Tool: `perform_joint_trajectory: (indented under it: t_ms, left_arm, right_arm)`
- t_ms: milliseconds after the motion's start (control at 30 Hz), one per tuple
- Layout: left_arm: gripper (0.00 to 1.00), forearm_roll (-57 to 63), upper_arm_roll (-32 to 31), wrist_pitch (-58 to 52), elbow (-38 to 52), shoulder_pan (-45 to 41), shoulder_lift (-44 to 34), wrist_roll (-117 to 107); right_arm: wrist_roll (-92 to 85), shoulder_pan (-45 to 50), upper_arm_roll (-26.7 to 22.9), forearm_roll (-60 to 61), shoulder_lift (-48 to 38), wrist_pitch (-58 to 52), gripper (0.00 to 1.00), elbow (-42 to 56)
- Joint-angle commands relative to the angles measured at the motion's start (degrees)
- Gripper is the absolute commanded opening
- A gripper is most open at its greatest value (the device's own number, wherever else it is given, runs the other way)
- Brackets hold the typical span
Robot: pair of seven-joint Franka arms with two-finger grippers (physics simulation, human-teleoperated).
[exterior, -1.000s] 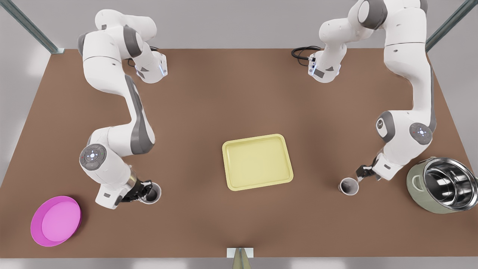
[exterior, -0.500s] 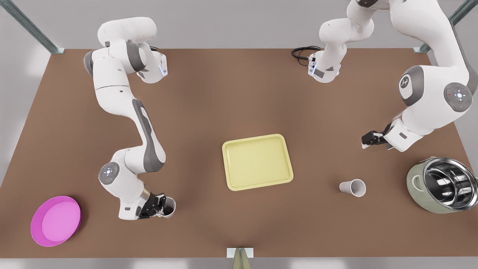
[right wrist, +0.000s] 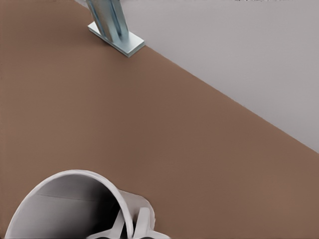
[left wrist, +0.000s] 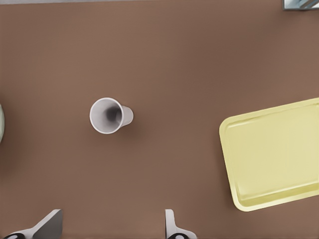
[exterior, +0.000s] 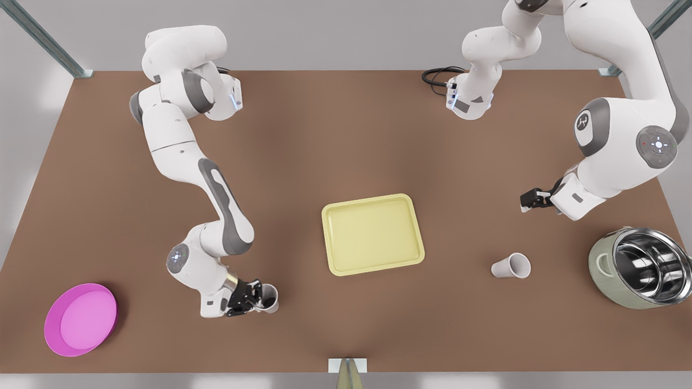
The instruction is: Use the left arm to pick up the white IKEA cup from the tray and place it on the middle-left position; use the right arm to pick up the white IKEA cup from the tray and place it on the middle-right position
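The pale yellow tray (exterior: 373,235) (left wrist: 274,154) lies in the middle of the table with nothing in it. One white cup (exterior: 511,266) (left wrist: 110,115) lies on its side on the brown tabletop toward the front view's right. My left gripper (exterior: 532,201) (left wrist: 110,226) hangs open above and behind it, apart from it. The second white cup (exterior: 268,299) (right wrist: 75,206) sits tilted near the front edge on the front view's left. My right gripper (exterior: 251,298) (right wrist: 132,226) is shut on that cup's wall.
A magenta bowl (exterior: 81,319) sits at the front view's front left corner. A steel pot in a green shell (exterior: 640,267) stands at the far right. A metal bracket (exterior: 347,366) (right wrist: 112,30) marks the front table edge. Bare brown tabletop surrounds the tray.
My left gripper let go of its cup and rose away toward the back; that cup tipped onto its side. My right gripper carried its cup rightward in the front view, nearer the front edge.
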Motion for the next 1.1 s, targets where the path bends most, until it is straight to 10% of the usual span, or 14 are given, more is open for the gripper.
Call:
perform_joint_trajectory:
  t_ms: [0,100,467,567,633,733,900,1067]
  left_arm:
    - [1.00,0.1,0.0,-0.2,0.1,0.0,-0.1,0.5]
    - [1.00,0.1,0.0,-0.2,0.0,0.0,-0.1,0.5]
    - [1.00,0.1,-0.1,-0.2,0.0,0.0,-0.1,0.5]
    - [1.00,0.1,-0.1,-0.1,0.0,0.0,0.0,0.5]
    - [1.00,0.1,-0.1,-0.1,0.1,0.0,0.0,0.5]
    - [1.00,0.1,-0.1,0.7,0.0,0.0,0.0,0.5]
    - [1.00,1.5,-0.4,0.8,0.2,-0.3,0.0,0.0]
    - [1.00,1.7,-0.4,3.4,0.2,-1.6,0.6,0.5]
  right_arm:
    - [-0.8,0.0,0.2,0.4,0.0,1.0,0.01,-0.1]
    - [-0.8,-0.7,0.4,0.3,-0.2,1.0,0.30,0.0]
    - [4.0,-0.7,1.0,1.2,-4.0,-6.9,0.48,0.6]
    - [12.8,-0.7,0.5,0.9,-11.9,-19.2,0.59,0.6]
    - [29.7,0.6,-5.1,-6.0,-17.8,-39.3,1.00,0.4]
    - [36.6,0.0,-8.6,-15.6,-25.9,-63.6,1.00,-5.1]
    - [37.6,-2.2,-14.2,-18.4,-50.4,-30.0,1.00,-50.0]
    - [31.7,-5.1,-14.1,-18.4,-51.3,-27.2,1.00,-50.6]
